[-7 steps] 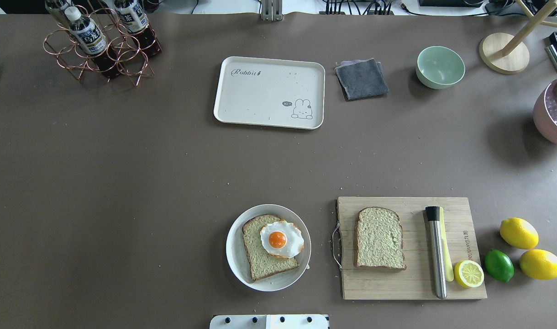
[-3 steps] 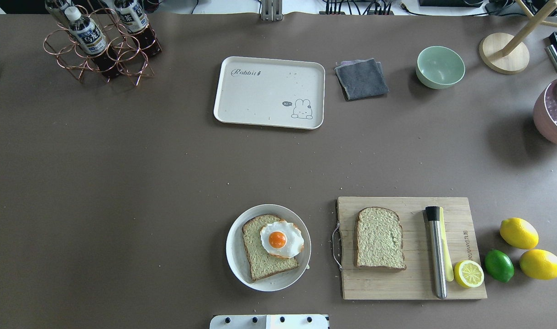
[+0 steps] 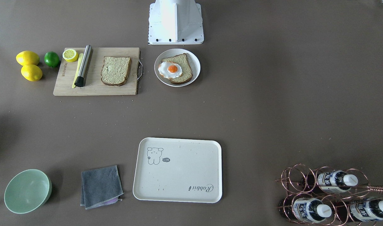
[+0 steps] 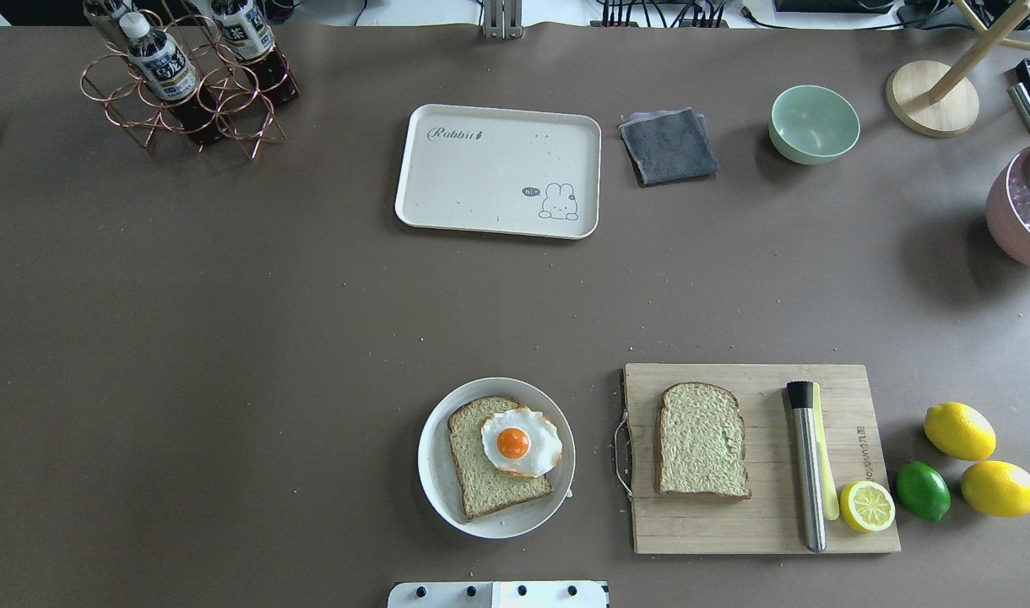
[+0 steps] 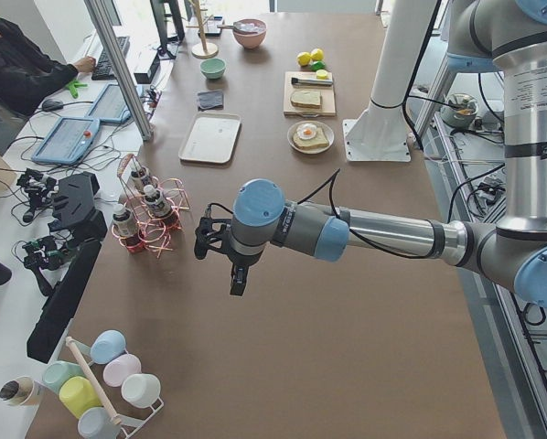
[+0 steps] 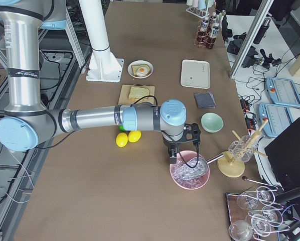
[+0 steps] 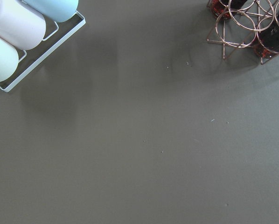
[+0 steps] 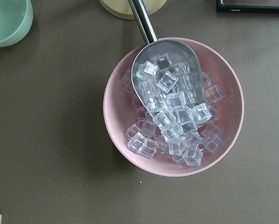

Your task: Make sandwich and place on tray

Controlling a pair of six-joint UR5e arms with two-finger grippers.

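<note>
The left claw (image 5: 238, 287) is held over the bench (image 5: 347, 357) by the bottle rack (image 5: 151, 221), the right claw (image 6: 172, 156) over the ice bowl (image 6: 190, 175); how far either is opened cannot be told.

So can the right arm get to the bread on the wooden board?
Probably yes. The bread lies bare on the board, nothing on top, and the right pincer hangs over the ice bowl on that same side.
</note>
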